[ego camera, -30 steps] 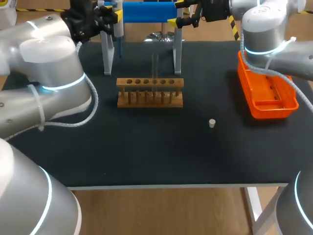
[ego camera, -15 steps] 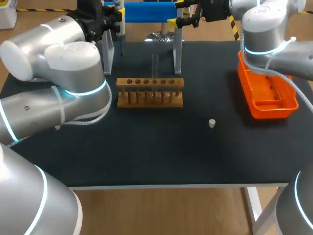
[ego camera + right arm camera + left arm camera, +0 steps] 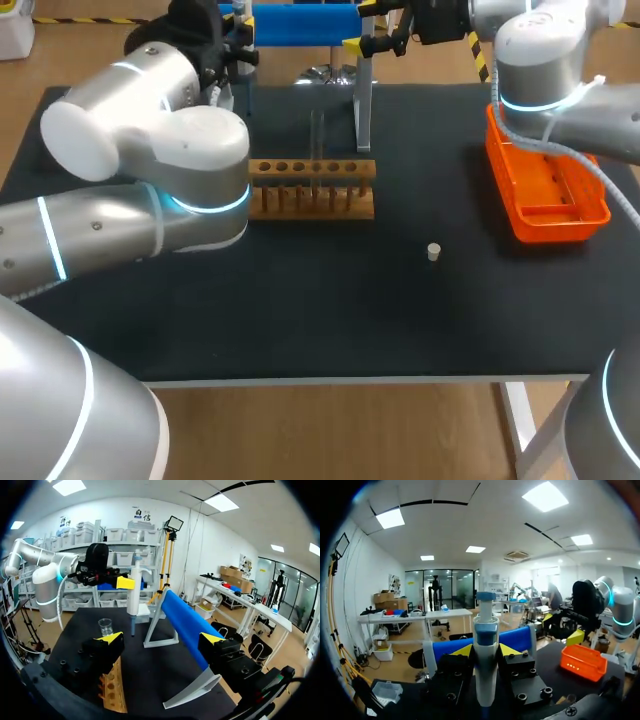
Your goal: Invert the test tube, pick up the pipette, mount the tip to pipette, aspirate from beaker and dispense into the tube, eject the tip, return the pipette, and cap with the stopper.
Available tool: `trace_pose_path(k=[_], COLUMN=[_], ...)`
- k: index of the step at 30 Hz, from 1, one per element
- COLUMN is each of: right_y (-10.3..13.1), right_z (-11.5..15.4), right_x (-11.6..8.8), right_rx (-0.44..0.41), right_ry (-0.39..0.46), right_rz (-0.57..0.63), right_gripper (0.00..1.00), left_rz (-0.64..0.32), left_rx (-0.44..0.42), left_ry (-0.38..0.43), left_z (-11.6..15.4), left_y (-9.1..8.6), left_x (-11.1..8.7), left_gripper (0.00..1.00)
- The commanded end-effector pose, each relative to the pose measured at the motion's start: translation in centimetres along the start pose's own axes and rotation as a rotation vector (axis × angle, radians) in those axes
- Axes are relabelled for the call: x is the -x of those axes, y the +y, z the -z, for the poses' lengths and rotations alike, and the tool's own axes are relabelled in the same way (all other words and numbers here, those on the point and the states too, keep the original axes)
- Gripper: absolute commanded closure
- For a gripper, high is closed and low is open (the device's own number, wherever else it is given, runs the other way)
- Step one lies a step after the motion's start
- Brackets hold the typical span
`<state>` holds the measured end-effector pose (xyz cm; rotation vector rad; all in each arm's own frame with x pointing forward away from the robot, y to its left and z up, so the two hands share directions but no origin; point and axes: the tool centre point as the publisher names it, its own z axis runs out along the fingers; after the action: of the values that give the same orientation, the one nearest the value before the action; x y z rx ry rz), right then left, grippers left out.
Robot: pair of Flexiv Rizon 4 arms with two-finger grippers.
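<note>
While our left arm (image 3: pixel 150 190) reaches to the blue stand (image 3: pixel 305 22) at the table's far edge, the rack (image 3: pixel 310 188), stopper (image 3: pixel 434 252) and orange tray (image 3: pixel 545 190) lie well apart from it. From the left wrist, our left gripper (image 3: pixel 486 651) is clenched on the pipette (image 3: pixel 486 625) — a skewed lift could snag it on the stand. From the right wrist, our right gripper (image 3: pixel 162 640) hangs released by the same stand, near enough to collide.

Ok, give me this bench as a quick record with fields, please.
left gripper: shut on white-and-blue pipette
right gripper: open, empty, near the blue stand bar
wooden test tube rack: mid-table, glass tube upright in it
small white stopper: loose on black mat
orange plastic tray: table's right side
clear glass beaker: beyond the rack
</note>
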<state>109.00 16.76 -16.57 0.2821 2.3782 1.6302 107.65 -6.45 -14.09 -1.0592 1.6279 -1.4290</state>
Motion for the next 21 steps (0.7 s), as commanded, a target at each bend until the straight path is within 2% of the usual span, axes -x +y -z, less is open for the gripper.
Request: trace_pose_path(k=[1, 21], right_y=[0.0, 0.0], right_z=[0.1, 0.1], right_x=[0.0, 0.0], right_rx=[-0.002, -0.002], right_ry=[0.001, 0.001], right_rz=[-0.001, -0.001], right_gripper=[0.0, 0.0], left_rz=[0.006, 0.037], left_rx=[-0.002, 0.049], left_ry=[-0.128, -0.24], left_z=[-1.4, -4.4], left_y=[0.3, 1.0], left_x=[-0.2, 1.7], left_gripper=[1.0, 1.0])
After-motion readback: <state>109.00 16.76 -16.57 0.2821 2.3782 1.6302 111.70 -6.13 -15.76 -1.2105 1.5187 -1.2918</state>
